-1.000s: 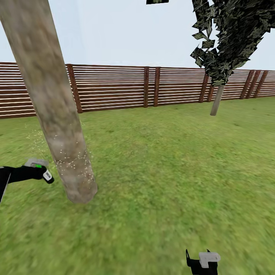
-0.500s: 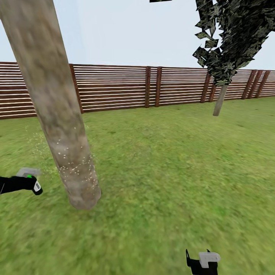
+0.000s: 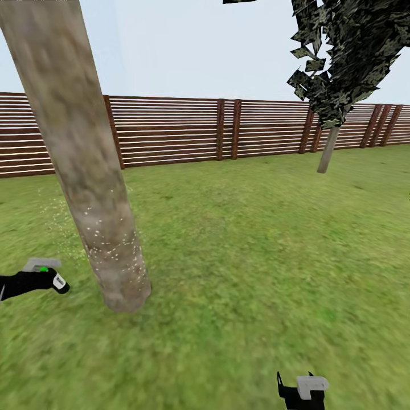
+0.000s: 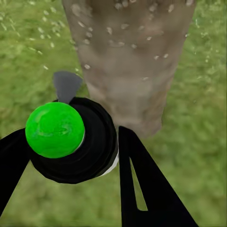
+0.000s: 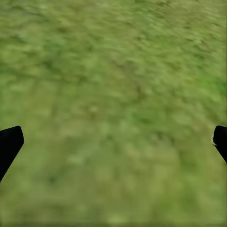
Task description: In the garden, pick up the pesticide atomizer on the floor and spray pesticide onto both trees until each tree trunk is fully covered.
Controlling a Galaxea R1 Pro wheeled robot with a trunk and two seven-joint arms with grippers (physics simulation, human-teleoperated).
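**Atomizer aimed at the near trunk**

Head view: the left gripper holds low beside the speckled tree trunk, presumably to spray its base.

Left wrist view: fingers clamp the pesticide atomizer, nozzle facing bark.

Right wrist view: the right gripper hangs spread, empty, over lawn.

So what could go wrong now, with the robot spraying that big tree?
1. The white specks sit low on the near tree trunk; its upper part looks bare, so it may end up only partly covered.
2. The left gripper holds the atomizer between its fingers close to the bark; it might bump the trunk.
3. The second tree stands far off by the fence, with no specks I can make out, and could get forgotten.
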